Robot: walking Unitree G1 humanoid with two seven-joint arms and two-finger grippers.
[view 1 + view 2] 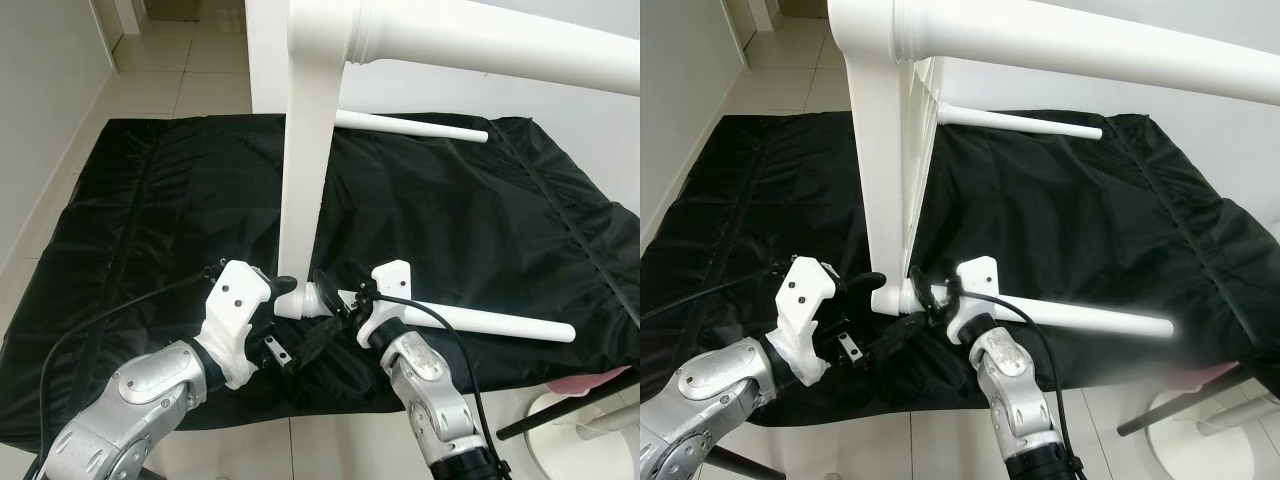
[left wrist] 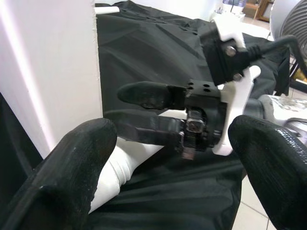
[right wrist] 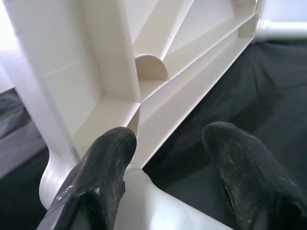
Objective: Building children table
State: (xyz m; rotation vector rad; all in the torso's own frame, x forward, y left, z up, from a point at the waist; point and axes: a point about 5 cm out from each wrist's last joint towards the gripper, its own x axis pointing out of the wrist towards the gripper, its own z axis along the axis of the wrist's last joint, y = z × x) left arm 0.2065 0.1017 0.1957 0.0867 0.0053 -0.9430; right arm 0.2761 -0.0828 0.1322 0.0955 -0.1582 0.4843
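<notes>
A white children's table (image 1: 310,170) stands on edge near the front edge of a black sheet (image 1: 470,240) over a work table. The left claw (image 1: 285,287) and right claw (image 1: 322,300), both spread open, flank its lower corner, where a white leg (image 1: 500,322) extends along the sheet.

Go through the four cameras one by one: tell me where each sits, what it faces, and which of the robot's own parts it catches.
Left eye view: on the head, looking down at the white table top standing on edge on the black sheet; both silver arms show.
Right eye view: the head camera's other eye, same scene, with a table leg lying beside the right tool.
Left wrist view: looks along the open left tool at the right tool.
Right wrist view: looks between its own open fingers into the table top's ribbed underside.
Shared: the table's bottom corner.
</notes>
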